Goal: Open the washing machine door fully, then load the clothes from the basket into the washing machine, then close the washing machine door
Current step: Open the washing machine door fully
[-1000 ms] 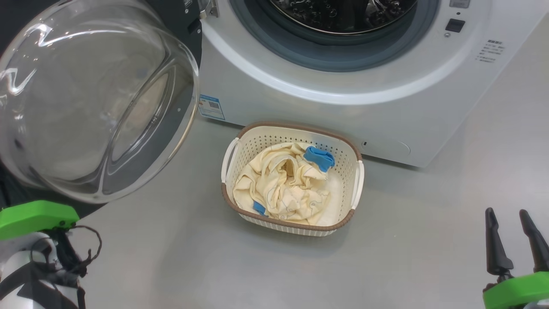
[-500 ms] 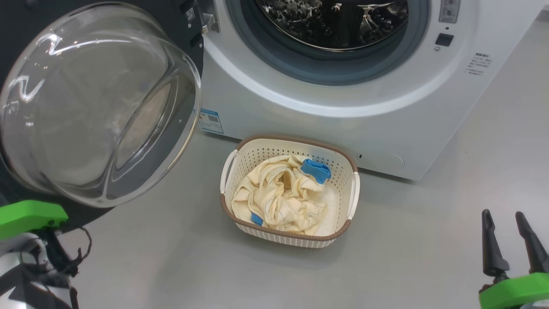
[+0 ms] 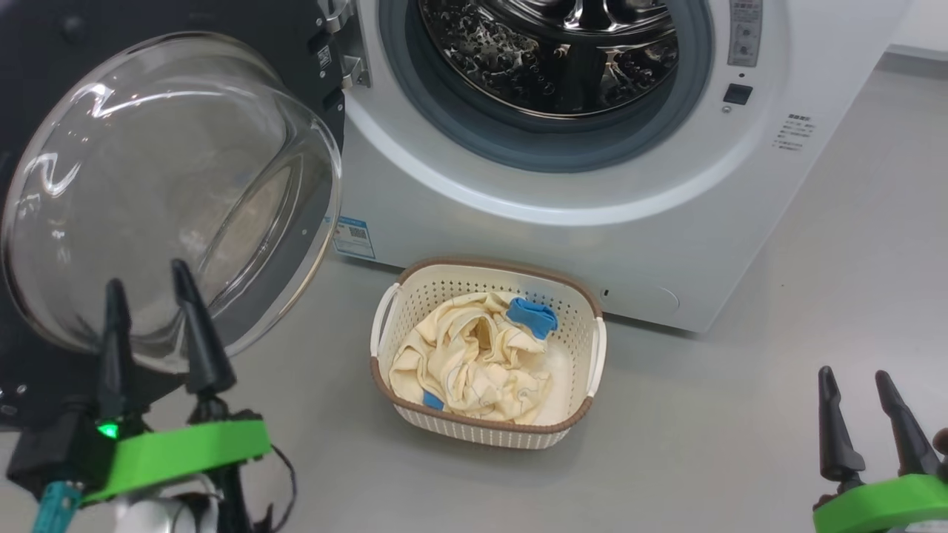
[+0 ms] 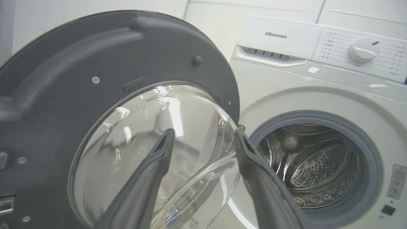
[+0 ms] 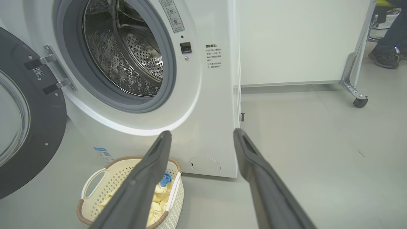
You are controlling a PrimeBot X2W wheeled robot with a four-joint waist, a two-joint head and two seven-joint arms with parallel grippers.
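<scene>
The washing machine (image 3: 563,215) (image 4: 305,82) (image 5: 206,95) stands with its steel drum exposed. Its door (image 3: 170,200) (image 4: 127,127) (image 5: 22,127) hangs swung out to the left, glass bowl bulging toward me. On the floor in front sits the basket (image 3: 596,348) (image 5: 95,181), holding the cream clothes (image 3: 474,355) (image 5: 159,197) with blue pieces. My left gripper (image 3: 148,281) (image 4: 203,136) is open at the lower left, fingers before the glass bowl, holding nothing. At the lower right my right gripper (image 3: 852,377) (image 5: 202,133) is open and empty, well right of the basket.
Grey floor (image 3: 740,444) stretches right of the basket. In the right wrist view a white panel on a castor (image 5: 359,101) stands behind the machine, and a person's shoe (image 5: 383,58) shows at the far right.
The head camera has tilted up, showing more of the drum. My left gripper has risen into view with its fingers spread; earlier only its green mount showed. The right gripper stays open.
</scene>
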